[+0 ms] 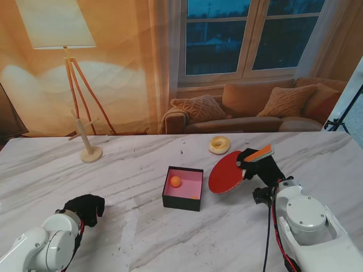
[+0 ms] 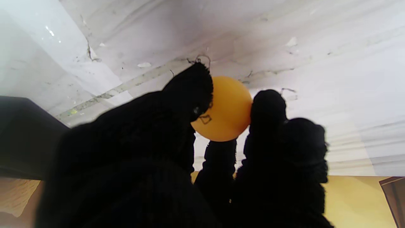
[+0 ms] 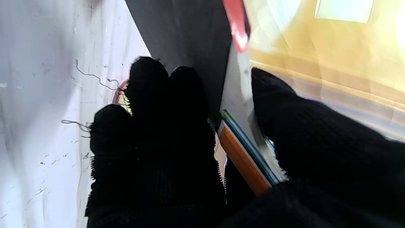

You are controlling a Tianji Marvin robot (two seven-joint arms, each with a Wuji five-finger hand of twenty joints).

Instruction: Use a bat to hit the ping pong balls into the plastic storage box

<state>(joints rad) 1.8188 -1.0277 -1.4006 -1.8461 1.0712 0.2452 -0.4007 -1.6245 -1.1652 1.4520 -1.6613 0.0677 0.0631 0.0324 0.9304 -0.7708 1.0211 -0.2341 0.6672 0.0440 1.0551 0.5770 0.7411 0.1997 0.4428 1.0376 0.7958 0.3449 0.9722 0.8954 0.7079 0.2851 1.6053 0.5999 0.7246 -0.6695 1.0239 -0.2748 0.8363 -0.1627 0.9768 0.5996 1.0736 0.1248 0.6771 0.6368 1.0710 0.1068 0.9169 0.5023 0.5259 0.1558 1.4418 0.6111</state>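
A black storage box (image 1: 182, 188) with a pink floor sits mid-table; an orange ball (image 1: 176, 181) lies inside it. My right hand (image 1: 262, 168), in a black glove, is shut on the orange handle of a red bat (image 1: 226, 174), whose blade hangs just right of the box. In the right wrist view the fingers (image 3: 164, 104) wrap the bat handle (image 3: 243, 155). My left hand (image 1: 85, 208) rests low on the table at the near left. Its wrist view shows the fingers (image 2: 190, 95) closed around an orange ping pong ball (image 2: 226, 109). That ball is hidden in the stand view.
A cream ring-shaped object (image 1: 219, 145) lies farther from me, beyond the bat. A wooden peg stand (image 1: 88, 148) rises at the far left of the marble table (image 1: 142, 164). The backdrop meets the table's far edge.
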